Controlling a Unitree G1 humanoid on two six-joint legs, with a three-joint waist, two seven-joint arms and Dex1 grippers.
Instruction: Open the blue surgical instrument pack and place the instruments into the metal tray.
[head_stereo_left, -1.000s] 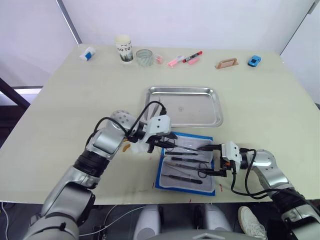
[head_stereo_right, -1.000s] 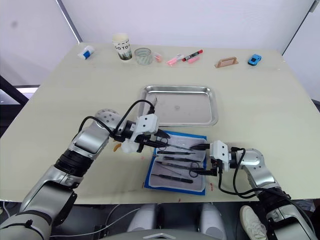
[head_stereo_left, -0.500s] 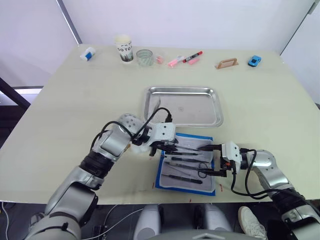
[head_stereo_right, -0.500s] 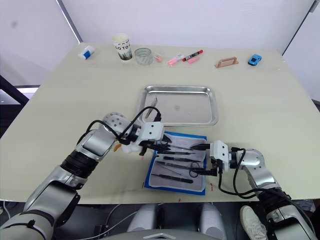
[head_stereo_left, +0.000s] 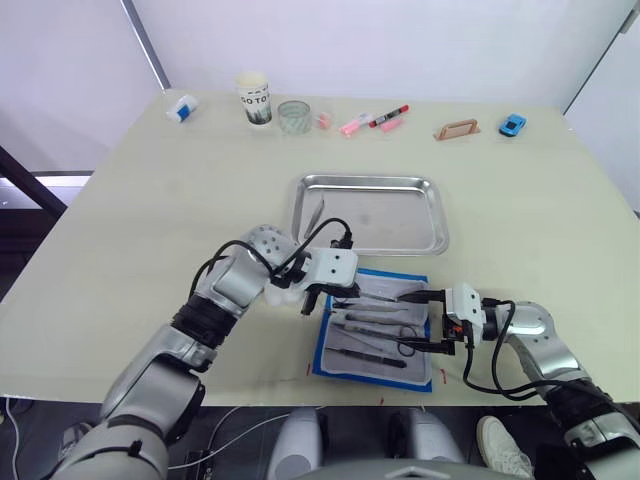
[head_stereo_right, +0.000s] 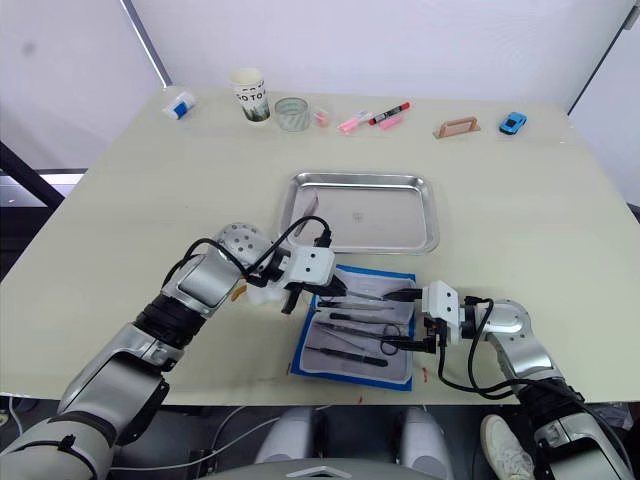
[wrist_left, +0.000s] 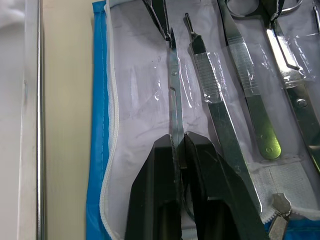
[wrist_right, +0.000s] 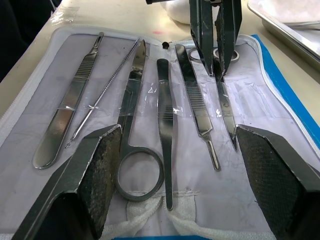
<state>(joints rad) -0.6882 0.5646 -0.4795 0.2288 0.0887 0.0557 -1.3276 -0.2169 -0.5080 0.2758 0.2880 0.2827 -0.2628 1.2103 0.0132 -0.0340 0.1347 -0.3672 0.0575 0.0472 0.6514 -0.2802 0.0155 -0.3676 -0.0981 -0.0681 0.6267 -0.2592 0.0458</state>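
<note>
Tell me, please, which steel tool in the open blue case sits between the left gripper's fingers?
The slim tool nearest the case's zipped edge beside the tray. The left gripper pinches it; the others lie untouched.

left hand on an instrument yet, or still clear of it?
Touching. In the left wrist view the left hand has its two black fingers pinched on a slim steel instrument lying in the open pack.

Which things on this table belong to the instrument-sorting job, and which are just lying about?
Job: blue surgical instrument pack, lying open; instruments in its loops; metal tray; left gripper, closed on one slim instrument; right gripper, open.

Lying about: paper cup, glass, marker pens, toy car.
</note>
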